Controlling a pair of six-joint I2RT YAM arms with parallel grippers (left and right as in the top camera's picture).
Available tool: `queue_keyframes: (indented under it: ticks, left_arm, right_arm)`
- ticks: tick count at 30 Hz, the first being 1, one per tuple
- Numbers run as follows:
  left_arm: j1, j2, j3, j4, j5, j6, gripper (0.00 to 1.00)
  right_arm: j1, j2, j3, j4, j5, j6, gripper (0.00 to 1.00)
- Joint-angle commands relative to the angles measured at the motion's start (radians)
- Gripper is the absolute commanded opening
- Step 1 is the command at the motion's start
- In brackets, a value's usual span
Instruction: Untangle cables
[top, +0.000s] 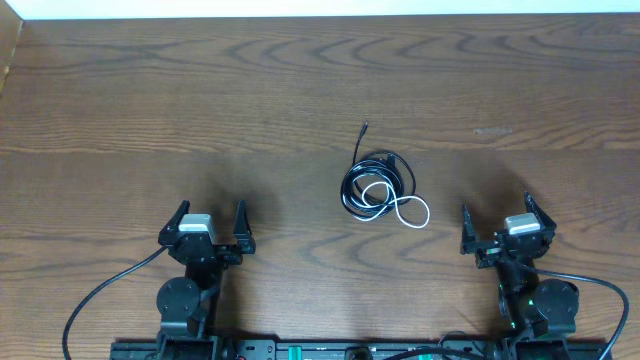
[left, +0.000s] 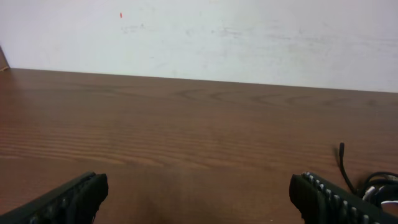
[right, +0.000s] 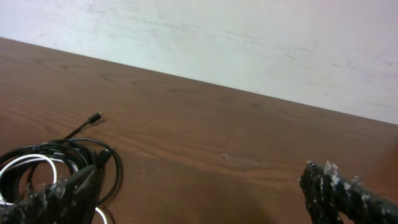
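A tangle of thin black cables (top: 372, 178) lies coiled in loose loops at the table's middle, with one plug end (top: 363, 128) pointing toward the far side. A shorter white cable (top: 400, 205) loops through the coil and out to its right. The coil also shows in the right wrist view (right: 59, 155) at the left and at the right edge of the left wrist view (left: 373, 183). My left gripper (top: 208, 222) is open and empty, near the front edge, well left of the cables. My right gripper (top: 497, 222) is open and empty, right of the cables.
The brown wooden table (top: 200, 110) ends at a white wall (left: 199, 37) at the far side. Thicker black wires (top: 100, 295) run from the robot bases along the front edge. A faint scuff (top: 492, 131) marks the tabletop at the right.
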Motion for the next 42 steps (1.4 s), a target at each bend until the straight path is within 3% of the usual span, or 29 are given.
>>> queue_keyframes:
  ticks: [1, 42]
  left_arm:
    - [0.005, -0.005, -0.010, -0.048, -0.006, 0.020, 0.99]
    - [0.005, -0.005, -0.009, -0.045, -0.005, 0.009, 0.99]
  right_arm:
    - [-0.003, -0.006, -0.001, -0.005, 0.001, -0.007, 0.99]
    - [-0.003, -0.005, -0.001, -0.003, 0.001, 0.017, 0.99]
